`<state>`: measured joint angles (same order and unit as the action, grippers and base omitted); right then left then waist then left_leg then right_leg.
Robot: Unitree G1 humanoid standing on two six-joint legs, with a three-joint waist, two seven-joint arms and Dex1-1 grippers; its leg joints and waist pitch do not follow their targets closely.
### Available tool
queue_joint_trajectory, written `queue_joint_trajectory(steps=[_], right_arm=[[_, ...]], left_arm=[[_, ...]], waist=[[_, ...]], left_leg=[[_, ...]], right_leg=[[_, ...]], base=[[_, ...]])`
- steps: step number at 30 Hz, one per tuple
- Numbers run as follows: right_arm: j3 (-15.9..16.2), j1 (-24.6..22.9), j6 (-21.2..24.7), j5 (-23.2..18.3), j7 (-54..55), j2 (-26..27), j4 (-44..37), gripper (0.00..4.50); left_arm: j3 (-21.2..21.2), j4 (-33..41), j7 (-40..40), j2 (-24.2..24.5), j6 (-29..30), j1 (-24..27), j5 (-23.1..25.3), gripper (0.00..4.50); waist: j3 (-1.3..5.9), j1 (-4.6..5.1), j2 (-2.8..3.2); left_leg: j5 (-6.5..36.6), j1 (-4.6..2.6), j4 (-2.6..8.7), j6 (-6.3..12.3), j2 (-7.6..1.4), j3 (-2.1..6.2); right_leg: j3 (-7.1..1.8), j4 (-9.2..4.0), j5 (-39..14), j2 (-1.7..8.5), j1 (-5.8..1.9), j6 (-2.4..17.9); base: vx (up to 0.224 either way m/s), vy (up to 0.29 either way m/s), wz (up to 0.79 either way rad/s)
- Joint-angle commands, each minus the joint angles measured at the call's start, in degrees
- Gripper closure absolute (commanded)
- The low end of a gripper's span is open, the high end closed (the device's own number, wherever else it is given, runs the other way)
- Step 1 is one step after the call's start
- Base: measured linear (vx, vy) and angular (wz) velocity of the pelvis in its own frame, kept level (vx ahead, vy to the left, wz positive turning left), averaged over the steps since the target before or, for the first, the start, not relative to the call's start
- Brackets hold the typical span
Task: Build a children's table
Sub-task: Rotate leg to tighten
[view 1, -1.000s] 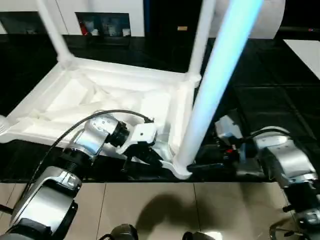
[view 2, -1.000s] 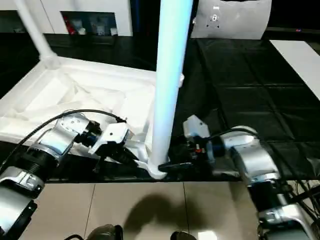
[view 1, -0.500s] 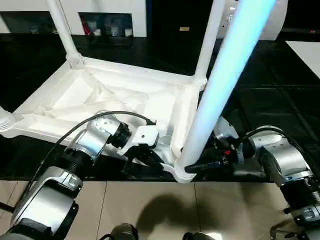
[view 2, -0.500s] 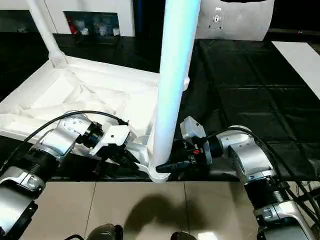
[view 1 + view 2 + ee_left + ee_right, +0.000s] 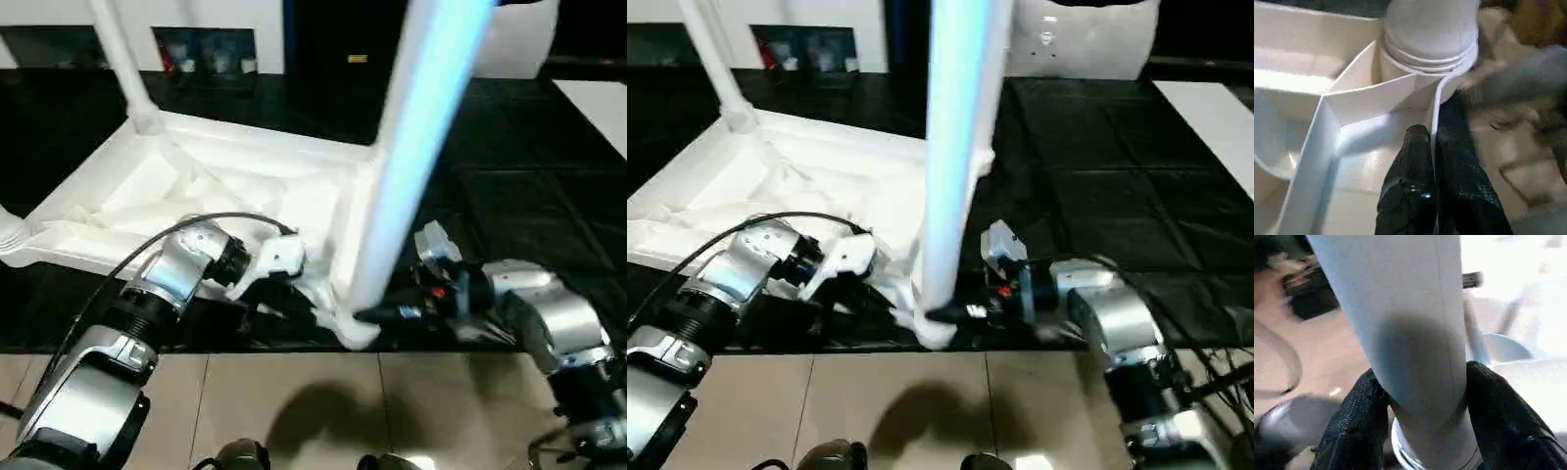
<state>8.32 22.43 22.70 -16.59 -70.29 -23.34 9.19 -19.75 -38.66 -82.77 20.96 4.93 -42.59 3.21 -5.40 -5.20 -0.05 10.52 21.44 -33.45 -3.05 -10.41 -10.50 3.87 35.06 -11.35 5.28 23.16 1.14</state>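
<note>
- The leg is clamped low by the right tool, upright in the tabletop corner socket.
- The tabletop rim beside that socket is pinched by the left tool.

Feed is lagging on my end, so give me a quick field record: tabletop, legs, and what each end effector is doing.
tabletop: white tabletop lies upside down, ribs up, on black surface
near corner leg: leg stands in the near corner socket, leaning
far legs: one at the far left corner; another behind the near leg
left end effector: shut on the tabletop's thin rim by that socket
right end effector: shut on the leg's base
</note>
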Motion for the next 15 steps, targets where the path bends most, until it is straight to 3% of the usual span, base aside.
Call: queue_joint_trajectory(steps=[1,2,3,4,5,7,10,11,12,13,14,15], right_arm=[[3.3,-0.2,2.8,1.8,9.5,6.9,-2.2,2.51],[3.3,-0.2,2.8,1.8,9.5,6.9,-2.2,2.51],[3.2,0.2,3.3,2.7,12.9,8.8,-1.6,2.51],[2.7,1.4,3.5,4.4,19.0,12.5,0.2,2.52],[2.7,1.4,3.5,4.4,19.2,12.5,0.2,2.52],[1.7,3.4,4.1,5.9,26.1,16.6,2.9,2.54],[-1.0,7.9,3.6,8.2,38.5,22.7,9.5,2.54],[-1.0,7.9,3.6,8.2,38.5,22.7,9.5,2.54],[-2.4,10.5,2.8,9.9,45.0,25.4,13.1,2.54],[-3.4,11.7,1.9,10.0,47.5,26.8,15.1,2.54],[-3.9,12.4,1.1,10.2,48.5,27.6,16.2,2.54],[-4.3,12.9,0.5,10.4,49.4,28.4,17.1,2.19]], left_arm=[[2.6,-0.5,11.2,-6.2,6.9,-2.0,-1.8,4.5],[2.6,-0.5,11.2,-6.2,6.9,-2.0,-1.8,4.5],[3.2,-0.4,13.2,-7.2,8.4,-2.0,-2.1,4.5],[4.1,-0.8,16.8,-9.3,10.4,-2.2,-2.2,4.5],[4.1,-0.8,16.8,-9.3,10.5,-2.2,-2.2,4.5],[5.2,-2.0,21.4,-11.7,11.9,-2.9,-2.2,4.5],[7.6,-4.9,30.9,-15.7,13.3,-4.8,-1.5,4.5],[7.6,-4.9,30.9,-15.7,13.3,-4.8,-1.5,4.5],[9.2,-6.1,35.9,-17.8,14.0,-5.7,-1.4,4.5],[9.7,-6.4,38.1,-18.8,14.3,-6.1,-1.2,4.5],[10.0,-6.6,39.4,-19.3,14.4,-6.3,-0.9,4.5],[10.2,-6.7,40.6,-19.8,14.6,-6.5,-0.7,4.5]], waist=[[2.7,0.53,-0.55],[2.71,1.06,-0.78],[2.75,1.22,-0.55],[2.89,2.18,-0.69],[2.89,2.18,-0.69],[2.9,3.07,-0.71],[3.01,3.23,-0.59],[3.19,3.19,-0.63],[3.28,3.08,-0.39],[3.36,3.48,-0.39],[3.53,3.27,-0.49],[3.59,3.31,-0.44]], left_leg=[[13.1,-0.68,4.93,1.05,-3.01,1.19],[13.3,-0.27,5.13,0.39,-2.89,1.53],[13.1,-0.21,5.17,0.25,-2.85,1.61],[12.6,-0.41,5.03,0.35,-2.72,1.44],[12.6,-0.41,5.03,0.35,-2.72,1.44],[11.0,-0.28,4.75,1.51,-2.37,1.21],[9.3,-0.43,4.59,1.93,-2.1,1.09],[7.8,-0.49,4.49,2.24,-2.11,0.99],[7.0,-0.56,4.45,2.43,-2.16,0.98],[5.7,-0.34,4.39,2.63,-2.12,0.95],[4.6,-0.61,4.25,3.23,-2.05,0.88],[4.1,-0.52,4.18,3.74,-2.1,0.82]], right_leg=[[-2.97,-5.1,-19.5,3.97,-2.36,11.4],[-2.89,-5.14,-21.2,4.14,-2.75,10.4],[-2.86,-5.16,-21.1,4.14,-2.79,10.2],[-3.0,-5.14,-18.3,3.88,-2.5,10.9],[-3.0,-5.14,-18.3,3.88,-2.5,10.9],[-3.06,-5.17,-15.6,3.77,-2.55,11.9],[-2.96,-5.25,-14.7,3.62,-2.57,12.2],[-3.02,-5.03,-12.6,3.55,-2.7,12.4],[-2.99,-4.81,-10.7,3.43,-2.72,12.7],[-3.02,-4.45,-7.4,3.31,-2.76,13.6],[-2.94,-4.35,-5.0,3.2,-2.92,14.0],[-3.02,-4.09,-3.1,3.35,-2.99,14.6]], base=[[0.0,0.0,0.0],[0.0,0.0,0.0],[0.0,0.0,0.0],[0.0,0.0,0.0],[0.0,0.0,0.0],[0.0,0.0,0.0],[0.0,0.0,0.0],[0.0,0.0,0.0],[0.0,0.0,0.0],[0.0,0.0,0.0],[0.0,0.0,0.0],[0.0,0.0,0.0]])
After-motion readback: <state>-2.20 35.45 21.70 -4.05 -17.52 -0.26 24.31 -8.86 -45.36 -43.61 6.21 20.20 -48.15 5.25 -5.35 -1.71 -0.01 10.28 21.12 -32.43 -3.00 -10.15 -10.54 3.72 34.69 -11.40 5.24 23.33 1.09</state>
